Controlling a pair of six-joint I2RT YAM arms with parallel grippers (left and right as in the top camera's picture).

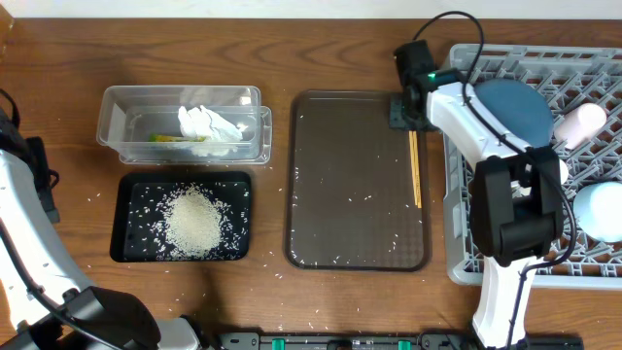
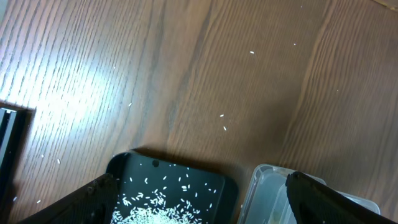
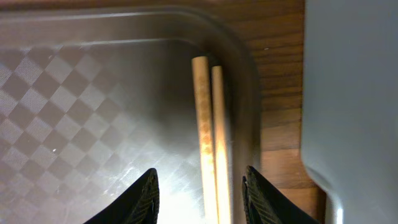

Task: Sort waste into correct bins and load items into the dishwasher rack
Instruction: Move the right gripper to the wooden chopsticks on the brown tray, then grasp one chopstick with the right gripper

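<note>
Two wooden chopsticks (image 1: pixel 415 170) lie along the right edge of the dark brown serving tray (image 1: pixel 350 194). My right gripper (image 1: pixel 403 112) hangs open over their far end; in the right wrist view its fingers (image 3: pixel 200 180) straddle the chopsticks (image 3: pixel 208 124) without touching them. The grey rack (image 1: pixel 462 233) holds the blue dish (image 1: pixel 515 112), pink cup (image 1: pixel 581 123) and light-blue bowl (image 1: pixel 598 209). The clear tub (image 1: pixel 112 122) holds the white napkin (image 1: pixel 209 124) and yellow-green wrapper (image 1: pixel 175 139). The black tray (image 1: pixel 119 224) holds a rice pile (image 1: pixel 192 219). My left gripper (image 2: pixel 199 180) is open and empty to the left of the black tray (image 2: pixel 180 177).
Loose rice grains are scattered on the wooden table (image 1: pixel 282 272) and on the serving tray. The rack's grey wall (image 3: pixel 348 93) stands close to the right of the chopsticks. My left arm (image 1: pixel 29 185) is at the table's left edge.
</note>
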